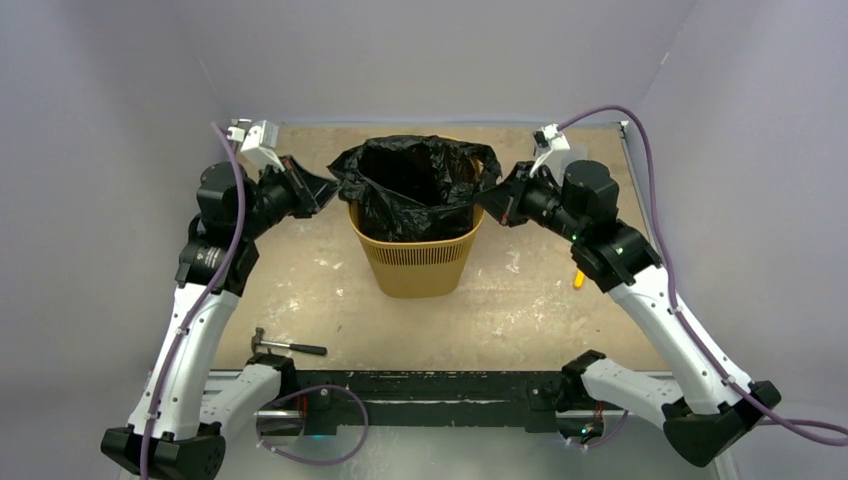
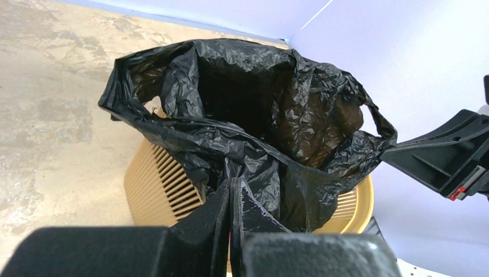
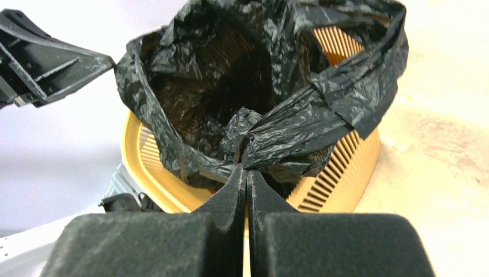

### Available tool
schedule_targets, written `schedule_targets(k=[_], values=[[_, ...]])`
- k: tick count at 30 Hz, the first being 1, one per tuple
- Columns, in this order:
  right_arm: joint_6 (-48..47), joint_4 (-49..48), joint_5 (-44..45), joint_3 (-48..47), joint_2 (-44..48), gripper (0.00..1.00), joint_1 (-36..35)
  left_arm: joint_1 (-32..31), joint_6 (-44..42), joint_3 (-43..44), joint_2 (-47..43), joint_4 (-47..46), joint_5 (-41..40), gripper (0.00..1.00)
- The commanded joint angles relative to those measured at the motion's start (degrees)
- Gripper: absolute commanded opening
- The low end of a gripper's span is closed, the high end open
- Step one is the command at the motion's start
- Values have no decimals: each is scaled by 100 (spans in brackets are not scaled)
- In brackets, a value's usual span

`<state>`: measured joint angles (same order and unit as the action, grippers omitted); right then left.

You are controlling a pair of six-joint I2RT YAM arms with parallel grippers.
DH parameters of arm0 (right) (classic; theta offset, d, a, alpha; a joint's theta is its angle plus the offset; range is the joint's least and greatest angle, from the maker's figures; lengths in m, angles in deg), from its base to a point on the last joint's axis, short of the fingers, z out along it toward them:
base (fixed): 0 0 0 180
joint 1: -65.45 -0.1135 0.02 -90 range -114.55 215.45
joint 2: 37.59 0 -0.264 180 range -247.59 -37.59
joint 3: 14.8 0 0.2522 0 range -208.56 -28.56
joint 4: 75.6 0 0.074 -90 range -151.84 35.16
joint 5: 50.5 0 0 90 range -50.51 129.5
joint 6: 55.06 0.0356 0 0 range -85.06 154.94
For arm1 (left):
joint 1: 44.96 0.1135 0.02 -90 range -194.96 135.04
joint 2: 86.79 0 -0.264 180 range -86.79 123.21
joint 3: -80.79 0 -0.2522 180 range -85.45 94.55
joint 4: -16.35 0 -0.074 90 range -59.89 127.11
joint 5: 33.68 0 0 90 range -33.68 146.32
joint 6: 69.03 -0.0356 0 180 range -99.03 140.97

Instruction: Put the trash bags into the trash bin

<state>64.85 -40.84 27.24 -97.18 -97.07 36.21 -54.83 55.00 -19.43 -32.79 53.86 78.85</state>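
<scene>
Left arm [image 1: 195, 330] and right arm [image 1: 680, 320] reach from the worktop's [image 1: 300, 285] near edge. In the middle stands the trash bin [image 1: 420, 265], with the trash bag [image 1: 415, 185] in its top. Left tool [image 1: 325, 192] and right tool [image 1: 492, 203] each pinch the bag's rim. A hammer [image 1: 288, 346] lies by the near left corner.

The top external view looks down from high behind the near edge, taking in the whole table [image 1: 300, 290]. Both wrist views sit close (facing each other), sharing the trash bin [image 1: 418, 262].
</scene>
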Motion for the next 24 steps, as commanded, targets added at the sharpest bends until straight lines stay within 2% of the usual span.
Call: schedule_targets(k=[1,3,4,7,10,14,17,24], values=[[-240,222,-447,339,283,0,-17,29,468,-289,-320,-505,244,0],[-200,269,-503,490,442,0,-21,29,510,-277,-401,-417,243,0],[-108,227,-495,604,529,0,-21,29,559,-274,-452,-418,203,5],[646,-163,-823,1228,891,0,-16,29,782,-267,-523,-545,-34,35],[1154,-764,-767,1898,1324,0,-20,29,1040,-199,-418,-560,-122,49],[1092,-1002,-954,1891,1325,0,-21,29,1457,-222,-176,-715,-27,52],[780,-809,-951,1686,1123,0,-21,28,1704,-243,17,-879,100,56],[617,-1128,-1552,1503,947,0,-21,7,2492,-698,174,-1980,349,56]])
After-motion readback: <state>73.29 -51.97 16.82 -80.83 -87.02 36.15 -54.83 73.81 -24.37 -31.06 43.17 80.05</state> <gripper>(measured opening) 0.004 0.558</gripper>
